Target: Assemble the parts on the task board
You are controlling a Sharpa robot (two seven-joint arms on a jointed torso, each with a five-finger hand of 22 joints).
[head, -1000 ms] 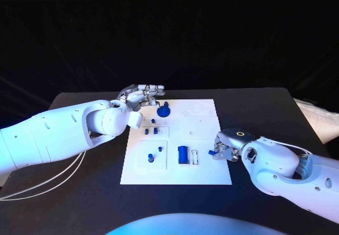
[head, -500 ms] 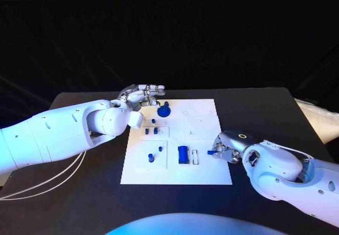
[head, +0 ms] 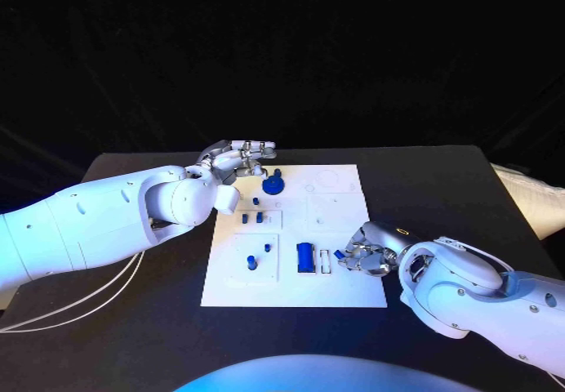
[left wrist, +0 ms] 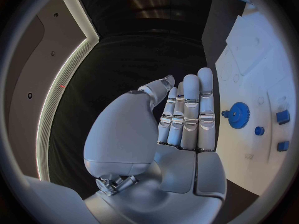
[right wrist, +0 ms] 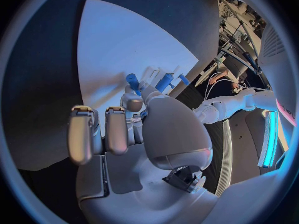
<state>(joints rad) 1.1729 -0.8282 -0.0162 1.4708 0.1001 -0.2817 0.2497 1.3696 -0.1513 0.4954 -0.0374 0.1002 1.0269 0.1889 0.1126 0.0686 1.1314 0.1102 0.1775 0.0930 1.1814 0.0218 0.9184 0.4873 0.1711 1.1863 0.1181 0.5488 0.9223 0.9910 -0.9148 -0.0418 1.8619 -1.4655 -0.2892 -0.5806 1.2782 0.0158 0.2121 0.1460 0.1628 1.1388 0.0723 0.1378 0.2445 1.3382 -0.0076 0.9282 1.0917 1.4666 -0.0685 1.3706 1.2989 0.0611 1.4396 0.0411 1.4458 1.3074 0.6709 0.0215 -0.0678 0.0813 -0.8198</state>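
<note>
The white task board point(head: 341, 290) lies mid-table. A blue gear point(head: 273, 184) stands near its far left corner, also in the left wrist view point(left wrist: 237, 115). A blue block point(head: 305, 257) sits in the near half, and small blue pegs point(head: 252, 219) lie left of centre. My left hand point(head: 242, 155) hovers off the board's far left corner, its fingers point(left wrist: 190, 109) straight and holding nothing. My right hand point(head: 367, 257) is over the board's right side, pinching a small blue part point(head: 340, 254) just right of the block. That part point(right wrist: 132, 80) shows at the fingertips in the right wrist view.
More small blue pieces point(head: 251, 262) sit in the board's near left recess, and others point(left wrist: 282, 116) lie beside the gear. Black table point(head: 459, 180) surrounds the board on all sides. White cables point(head: 71, 306) trail under my left arm.
My right hand has moved left from the board's right edge toward the blue block, carrying the small blue part. The left hand has stayed put.
</note>
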